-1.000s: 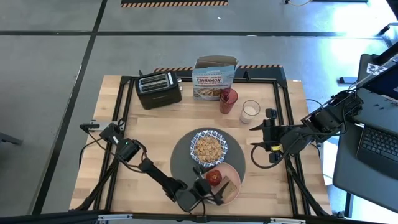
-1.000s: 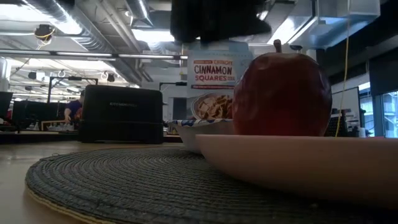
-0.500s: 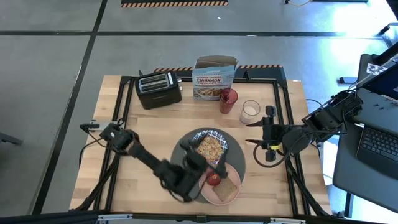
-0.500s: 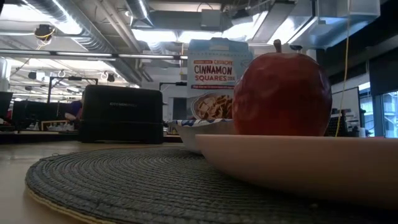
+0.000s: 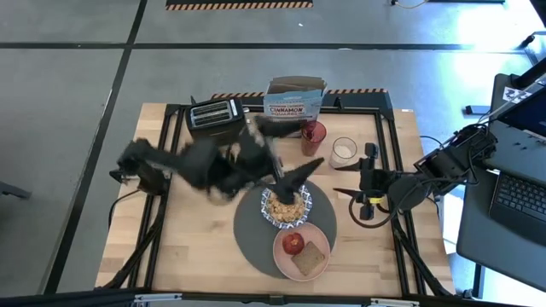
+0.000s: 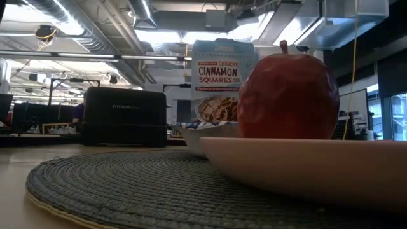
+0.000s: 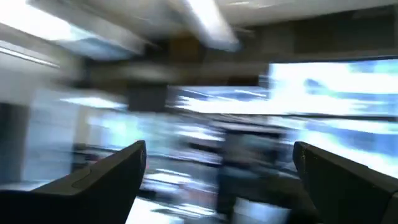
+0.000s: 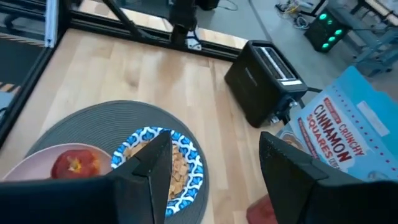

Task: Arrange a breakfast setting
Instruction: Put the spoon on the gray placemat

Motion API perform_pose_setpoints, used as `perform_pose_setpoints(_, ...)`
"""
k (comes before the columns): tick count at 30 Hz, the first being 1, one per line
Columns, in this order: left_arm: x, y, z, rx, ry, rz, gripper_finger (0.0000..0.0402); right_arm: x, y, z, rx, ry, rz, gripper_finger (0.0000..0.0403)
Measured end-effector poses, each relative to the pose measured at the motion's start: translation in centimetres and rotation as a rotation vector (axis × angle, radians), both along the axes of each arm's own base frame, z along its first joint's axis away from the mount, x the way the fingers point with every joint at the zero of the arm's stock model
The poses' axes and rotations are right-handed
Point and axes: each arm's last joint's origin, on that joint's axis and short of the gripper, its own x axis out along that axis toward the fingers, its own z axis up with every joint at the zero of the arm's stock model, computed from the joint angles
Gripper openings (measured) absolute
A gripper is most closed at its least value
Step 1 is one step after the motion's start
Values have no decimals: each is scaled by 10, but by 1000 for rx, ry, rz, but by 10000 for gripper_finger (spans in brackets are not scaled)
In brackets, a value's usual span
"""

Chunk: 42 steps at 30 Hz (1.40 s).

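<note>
The round dark-grey mat [image 5: 256, 228] lies at the table's middle near side. On it stand the blue-and-white bowl [image 5: 286, 205] with cereal and the salmon-pink plate [image 5: 303, 250] with an apple and toast. The red tumbler [image 5: 313, 136] and the milk glass [image 5: 343, 152] stand on the wood at the far right. The gold spoon does not show. My left gripper [image 5: 297, 176] is a blur in the air above the bowl's far side, open and empty [image 7: 224, 186]. My right gripper [image 5: 345, 201] is open and empty, right of the bowl [image 8: 211, 186].
A black toaster [image 5: 217, 119] and a cereal box [image 5: 294, 107] stand along the far edge. Bare wood lies left of the mat. A laptop [image 5: 520, 200] sits beyond the table's right edge.
My left arm has swung fast from the near edge beside the plate, up and toward the far side, and is now stretched over the table with its gripper above the bowl. The plate, apple and toast have stayed in place.
</note>
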Motion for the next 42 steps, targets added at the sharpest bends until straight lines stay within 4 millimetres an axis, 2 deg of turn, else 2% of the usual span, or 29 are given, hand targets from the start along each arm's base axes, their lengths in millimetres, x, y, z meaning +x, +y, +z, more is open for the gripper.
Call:
perform_pose_setpoints(2,-1,30,7,-66,30,-254,395,1,0,0,-6,-9,-18,191)
perform_pose_setpoints(4,-2,58,5,-140,113,-348,395,2,0,0,-9,-23,-50,191)
perform_pose_setpoints(6,-3,81,-3,-195,223,-337,395,3,0,0,-23,-36,-81,191)
perform_pose_setpoints(11,-5,117,-34,-265,556,-244,395,10,1,-2,-61,-86,-199,191)
perform_pose_setpoints(14,-3,132,-53,-296,670,-241,395,16,4,-5,-79,-101,-242,191)
perform_pose_setpoints(18,7,141,-84,-320,747,-353,395,28,0,-11,-59,-92,-305,191)
perform_pose_setpoints(24,18,164,-132,-426,714,-429,395,47,-2,-24,-14,-75,-383,191)
perform_pose_setpoints(26,19,169,-151,-488,745,-419,395,49,-1,-26,-20,-67,-384,191)
perform_pose_setpoints(28,15,175,-161,-523,761,-404,395,47,-2,-27,-38,-48,-385,191)
perform_pose_setpoints(32,-2,179,-157,-566,692,-383,395,38,-20,-28,-74,39,-400,191)
perform_pose_setpoints(36,-27,173,-129,-549,591,-350,395,31,-51,-14,-87,90,-313,191)
perform_pose_setpoints(39,-49,171,-109,-510,520,-266,395,40,-76,-7,-72,9,-132,191)
perform_pose_setpoints(42,-67,168,-104,-508,488,-211,395,48,-100,-10,-18,-143,12,191)
